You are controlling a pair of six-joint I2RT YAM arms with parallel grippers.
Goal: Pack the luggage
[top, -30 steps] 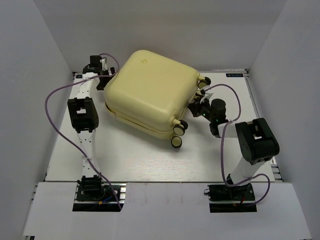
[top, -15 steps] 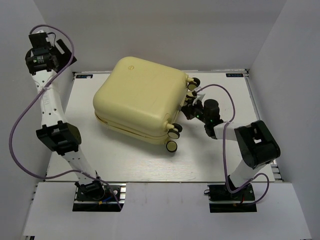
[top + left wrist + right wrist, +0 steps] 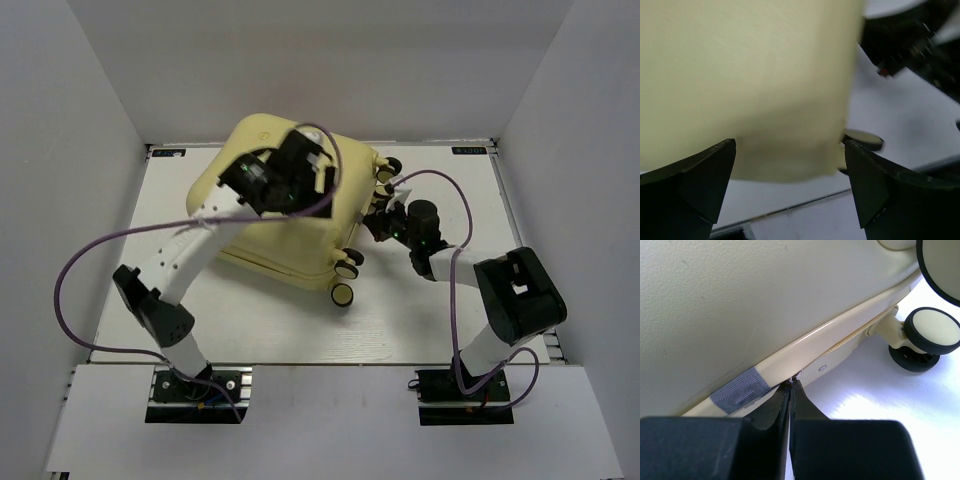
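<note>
The luggage (image 3: 300, 240) lies flat on the white table (image 3: 260, 320), closed, its pale yellow shell facing up. It sits at the table's middle and toward 12 o'clock, turned a little askew, so that its wheeled end points to about 4 o'clock. Two caster wheels (image 3: 343, 294) show at its 5 o'clock corner, and two more at its 2 o'clock corner.

The left gripper (image 3: 312, 152) hangs above the top shell, near the suitcase's middle, its arm reaching up from the base at 7 o'clock. Its jaws are spread wide and released, grasping nothing. The left wrist view shows both dark fingers (image 3: 700, 180) wide apart, with blurred yellow shell filling the space between and above them. White table and one wheel show beyond the shell's edge, toward 4 o'clock in that view.

The right gripper (image 3: 382, 214) is at the suitcase's 3 o'clock side, between the two pairs of wheels. Its jaws are clenched tight together. In the right wrist view the fingertips (image 3: 791, 384) meet right at the seam between the two shell halves. Whether they pinch anything there is too small to tell. A strip of grey tape (image 3: 739, 390) lies across the seam just at 9 o'clock of the tips, and a wheel (image 3: 930, 337) stands at 2 o'clock
</note>
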